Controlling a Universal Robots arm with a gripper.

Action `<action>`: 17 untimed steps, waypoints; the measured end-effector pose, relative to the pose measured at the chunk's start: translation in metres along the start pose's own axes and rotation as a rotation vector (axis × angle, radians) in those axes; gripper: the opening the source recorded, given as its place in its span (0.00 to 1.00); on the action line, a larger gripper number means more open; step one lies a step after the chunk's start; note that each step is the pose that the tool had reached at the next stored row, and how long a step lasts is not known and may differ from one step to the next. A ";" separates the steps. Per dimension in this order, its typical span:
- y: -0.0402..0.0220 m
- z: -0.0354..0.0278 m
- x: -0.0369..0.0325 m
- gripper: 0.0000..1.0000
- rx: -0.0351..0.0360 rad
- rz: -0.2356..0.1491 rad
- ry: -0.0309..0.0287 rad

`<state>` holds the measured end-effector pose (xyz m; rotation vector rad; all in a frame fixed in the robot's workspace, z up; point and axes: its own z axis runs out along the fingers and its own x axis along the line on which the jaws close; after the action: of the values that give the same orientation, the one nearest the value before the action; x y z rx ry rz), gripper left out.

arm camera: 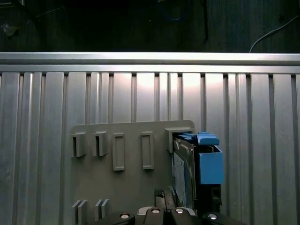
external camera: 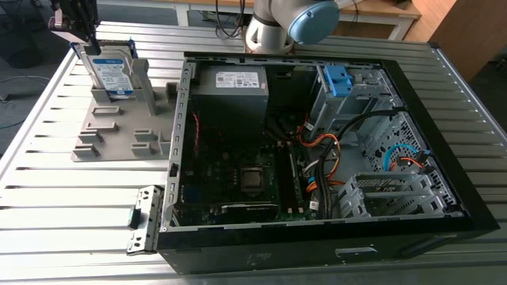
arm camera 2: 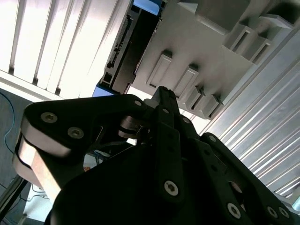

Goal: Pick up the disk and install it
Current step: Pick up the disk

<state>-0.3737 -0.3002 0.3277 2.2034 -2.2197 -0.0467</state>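
Disk (external camera: 111, 71) standing on edge in an end slot of the grey holder (external camera: 111, 142), which lies on the slatted table (external camera: 47, 196) at the exterior view's left, beside the open computer case (external camera: 237, 252). Gripper (external camera: 92, 45) poised close over the disk's upper edge, fingers drawn together with nothing between them. In both wrist views the gripper (arm camera 2: 161, 93) (arm camera: 164, 197) sits just beside the disk (arm camera 2: 133, 42) (arm camera: 183, 173), over the holder (arm camera 2: 197, 51) (arm camera: 122, 187).

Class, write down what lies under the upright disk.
The disk stands slotted into the grey holder, which lies on the slatted metal table. The holder covers the disk's lower edge.
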 end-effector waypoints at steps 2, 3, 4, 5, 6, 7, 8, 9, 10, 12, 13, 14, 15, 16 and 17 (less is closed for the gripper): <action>0.0000 0.0000 0.0000 0.11 -0.0001 -0.009 0.0005; 0.0000 0.0000 0.0000 0.11 -0.0002 -0.013 0.0006; 0.0000 0.0000 0.0000 0.11 -0.0001 -0.014 0.0007; 0.0000 0.0000 0.0000 0.11 -0.0001 -0.014 0.0007; 0.0000 0.0000 0.0000 0.11 -0.0001 -0.015 0.0007; 0.0000 0.0000 0.0000 0.11 -0.0002 -0.015 0.0007; 0.0000 0.0000 0.0000 0.11 -0.0002 -0.015 0.0007; 0.0000 0.0000 0.0000 0.11 -0.0002 -0.015 0.0007; 0.0000 0.0000 0.0000 0.11 -0.0001 -0.015 0.0007; 0.0000 0.0000 0.0000 0.11 -0.0001 -0.016 0.0007; 0.0000 0.0000 0.0000 0.11 -0.0001 -0.016 0.0007; 0.0000 0.0000 0.0000 0.17 -0.0002 -0.016 0.0008; 0.0000 0.0000 0.0000 0.23 -0.0001 -0.016 0.0007; 0.0000 0.0000 0.0000 0.23 -0.0002 -0.016 0.0008; 0.0000 0.0000 0.0000 0.29 -0.0001 -0.016 0.0008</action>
<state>-0.3737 -0.3002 0.3277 2.2213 -2.2013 -0.0462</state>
